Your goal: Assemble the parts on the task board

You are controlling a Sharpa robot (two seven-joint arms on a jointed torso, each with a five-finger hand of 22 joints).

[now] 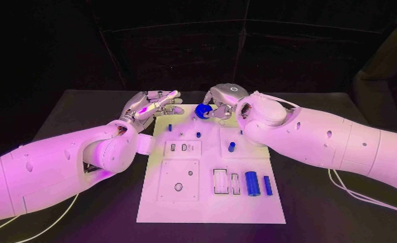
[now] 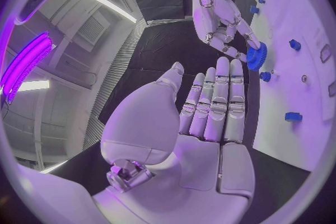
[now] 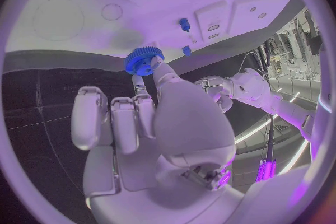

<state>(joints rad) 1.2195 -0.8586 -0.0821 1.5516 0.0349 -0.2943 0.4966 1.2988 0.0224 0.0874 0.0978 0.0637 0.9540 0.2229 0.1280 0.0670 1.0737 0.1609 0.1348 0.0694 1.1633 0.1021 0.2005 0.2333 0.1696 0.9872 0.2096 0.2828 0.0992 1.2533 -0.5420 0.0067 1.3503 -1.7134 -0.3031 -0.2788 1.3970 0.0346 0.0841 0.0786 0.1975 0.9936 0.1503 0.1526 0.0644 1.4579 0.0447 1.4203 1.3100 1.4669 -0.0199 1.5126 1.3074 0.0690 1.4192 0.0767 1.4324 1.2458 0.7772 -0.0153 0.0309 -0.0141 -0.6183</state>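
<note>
At the far end of the task board (image 1: pixel 211 197) your left hand (image 1: pixel 153 105) reaches in flat, fingers straight and side by side, holding nothing. Just beside it, your right hand (image 1: pixel 222 101) curls down and pinches a blue gear (image 1: pixel 202 111) in its fingertips over the board's far edge. Small blue pegs (image 1: pixel 198 134) stand nearer, and two blue cylinders (image 1: pixel 252 183) lie further right, on the board atop the black counter (image 1: pixel 91 220)
</note>
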